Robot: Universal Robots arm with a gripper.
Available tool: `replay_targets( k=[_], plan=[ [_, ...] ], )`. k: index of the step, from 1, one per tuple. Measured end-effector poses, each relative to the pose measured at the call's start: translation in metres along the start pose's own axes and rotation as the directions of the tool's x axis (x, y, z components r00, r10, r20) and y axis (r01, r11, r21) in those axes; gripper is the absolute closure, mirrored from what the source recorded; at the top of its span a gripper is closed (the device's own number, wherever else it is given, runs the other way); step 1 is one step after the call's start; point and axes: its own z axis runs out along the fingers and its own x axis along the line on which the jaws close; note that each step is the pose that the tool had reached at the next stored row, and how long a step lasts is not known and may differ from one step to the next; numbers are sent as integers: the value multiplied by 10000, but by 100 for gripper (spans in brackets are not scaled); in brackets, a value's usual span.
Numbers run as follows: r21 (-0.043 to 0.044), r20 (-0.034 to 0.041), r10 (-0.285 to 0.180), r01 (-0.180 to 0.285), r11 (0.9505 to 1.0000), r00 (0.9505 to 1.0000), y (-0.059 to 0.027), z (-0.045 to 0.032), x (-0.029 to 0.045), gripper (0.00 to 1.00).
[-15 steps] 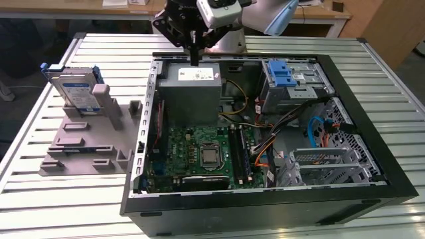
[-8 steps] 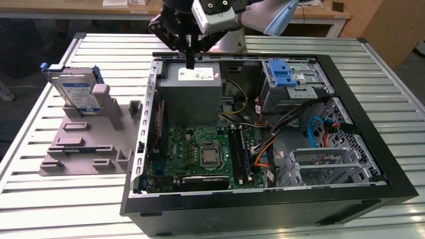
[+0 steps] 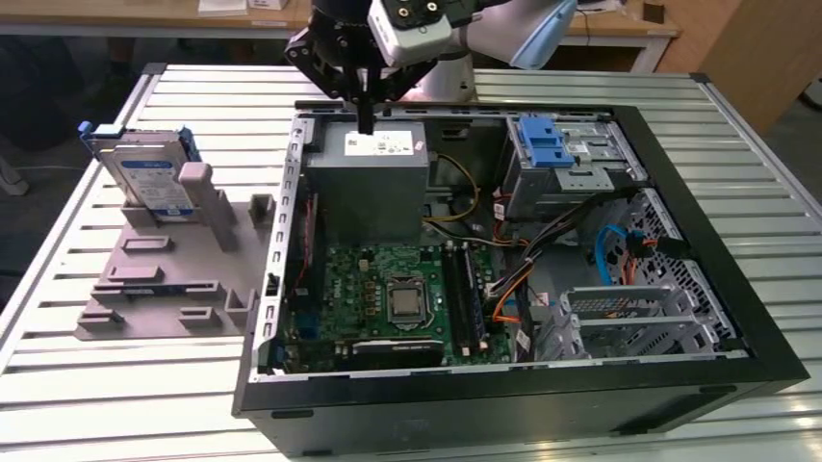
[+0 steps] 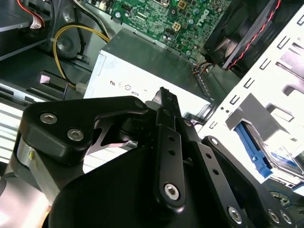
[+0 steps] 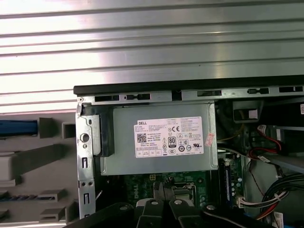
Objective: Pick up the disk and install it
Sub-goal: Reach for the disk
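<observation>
The disk [image 3: 145, 178], silver-grey with a white-and-blue label and blue rails, stands upright in a grey fixture [image 3: 167, 289] on the table, on the exterior view's left of the open computer case [image 3: 514, 385]. Its blue rail [image 5: 19, 127] also shows in the first wrist view, and its label [image 4: 281, 159] in the second wrist view. My gripper [image 3: 366, 120] hangs over the grey power-supply box [image 3: 366, 188] inside the case, well apart from the disk. Its black fingers [image 4: 164, 97] are pressed together, shut on nothing. The fingertips [image 5: 164, 186] point down at the top of the box.
A metal drive cage with a blue latch [image 3: 555, 149] sits at the case's far right corner. The green motherboard [image 3: 385, 289], cables [image 3: 617, 250] and a metal bracket [image 3: 629, 318] fill the case. The slatted metal table [image 3: 77, 385] surrounds it.
</observation>
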Motion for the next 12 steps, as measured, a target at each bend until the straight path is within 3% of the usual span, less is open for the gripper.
replay_targets(
  k=[4,12],
  plan=[
    [3,-5,1,-1,10000,10000,-2,3,38,89],
    [2,-13,3,-3,10000,10000,-9,14,184,89]
  ],
)
